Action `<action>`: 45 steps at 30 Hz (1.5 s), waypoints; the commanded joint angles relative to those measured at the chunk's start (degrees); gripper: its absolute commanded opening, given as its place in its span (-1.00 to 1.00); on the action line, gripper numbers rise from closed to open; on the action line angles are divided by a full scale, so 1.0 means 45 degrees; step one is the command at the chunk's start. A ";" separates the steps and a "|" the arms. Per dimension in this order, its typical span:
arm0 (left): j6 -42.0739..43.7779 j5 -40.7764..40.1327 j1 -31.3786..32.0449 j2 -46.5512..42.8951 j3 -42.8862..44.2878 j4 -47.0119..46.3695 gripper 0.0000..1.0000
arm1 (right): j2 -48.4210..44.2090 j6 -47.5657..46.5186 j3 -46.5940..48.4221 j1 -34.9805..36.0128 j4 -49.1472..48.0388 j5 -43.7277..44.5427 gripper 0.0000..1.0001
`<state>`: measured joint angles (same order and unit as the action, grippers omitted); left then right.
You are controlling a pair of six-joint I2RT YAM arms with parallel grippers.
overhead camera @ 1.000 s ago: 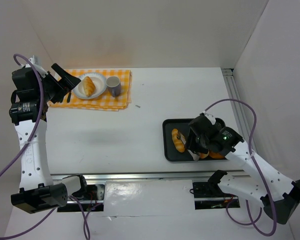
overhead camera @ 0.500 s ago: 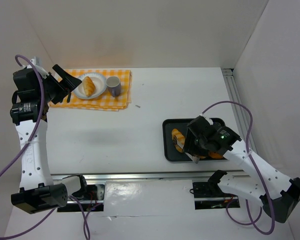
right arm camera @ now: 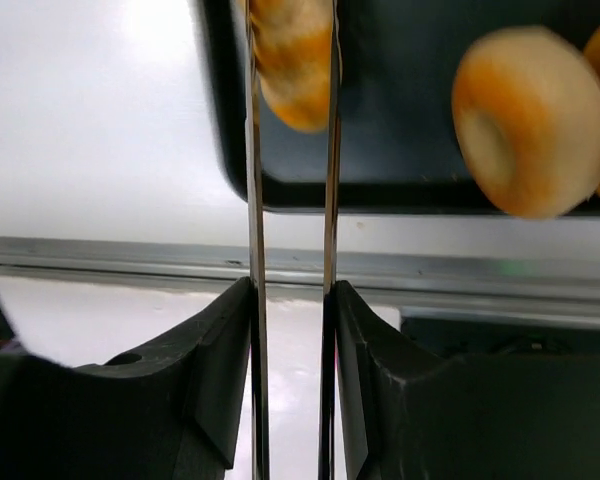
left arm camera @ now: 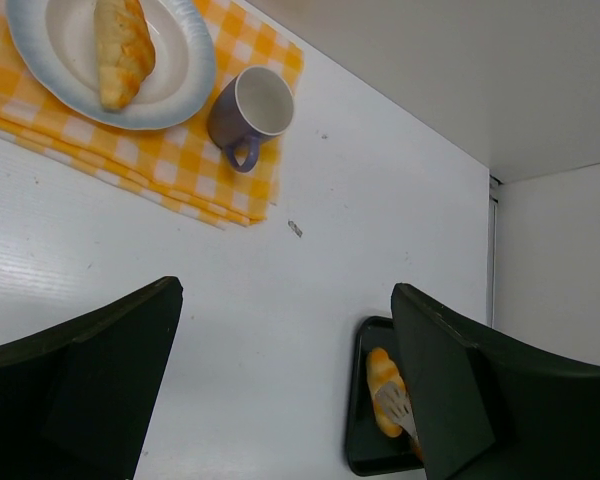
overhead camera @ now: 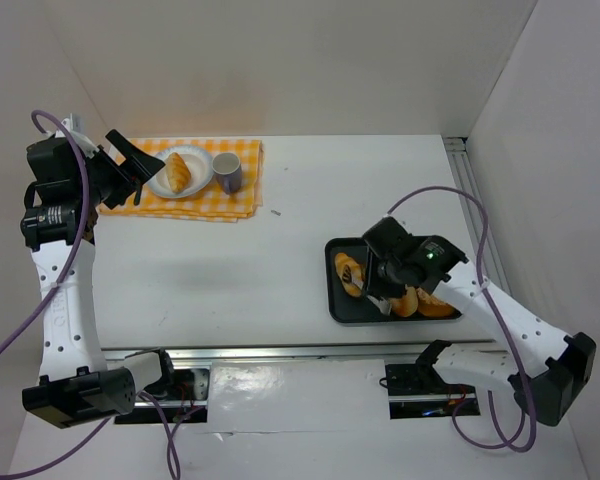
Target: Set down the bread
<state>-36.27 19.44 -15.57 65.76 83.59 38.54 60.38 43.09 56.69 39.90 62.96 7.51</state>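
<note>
Left tool (overhead camera: 140,172) — jaws spread wide, nothing between them — poised above the counter (overhead camera: 310,190) at far left, beside a checked cloth (overhead camera: 195,205). On the cloth: a plate (overhead camera: 202,181) bearing one roll (overhead camera: 179,170), with a mug (overhead camera: 227,172) just right of it. Near right: a black tray (overhead camera: 340,308). Right tool (right arm camera: 291,30) — jaws narrow, closed on metal tongs, their ends at a second roll (right arm camera: 292,70) over the tray's left part. Other breads (overhead camera: 420,302) lie in its right part. Whether that second roll touches the tray cannot be told.

Bright even light, blurred right-wrist view.
</note>
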 commanded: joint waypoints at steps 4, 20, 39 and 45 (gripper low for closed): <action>0.0092 0.0035 -0.0055 -0.0102 0.0115 -0.0597 0.97 | 0.1228 -0.1527 0.4234 -0.0039 -0.0980 0.0695 -0.40; 0.0189 -0.0178 -0.0055 0.0544 0.1697 0.0321 1.00 | 1.2297 -0.5043 1.6505 0.0978 -0.8189 -0.1451 -0.40; -0.0221 -0.0688 -0.0055 -0.0335 0.2362 0.0477 1.00 | 1.9024 -0.3462 1.9223 0.0411 -1.4243 -0.3934 -0.32; -0.0084 -0.0395 -0.0172 -0.0218 0.2244 0.0360 1.00 | 1.9473 -0.3229 1.9083 0.0411 -1.4224 -0.3426 -0.32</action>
<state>-36.42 16.80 -15.86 65.06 93.95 42.00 148.57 27.64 141.43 41.47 6.61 -8.99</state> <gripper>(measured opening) 0.997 0.415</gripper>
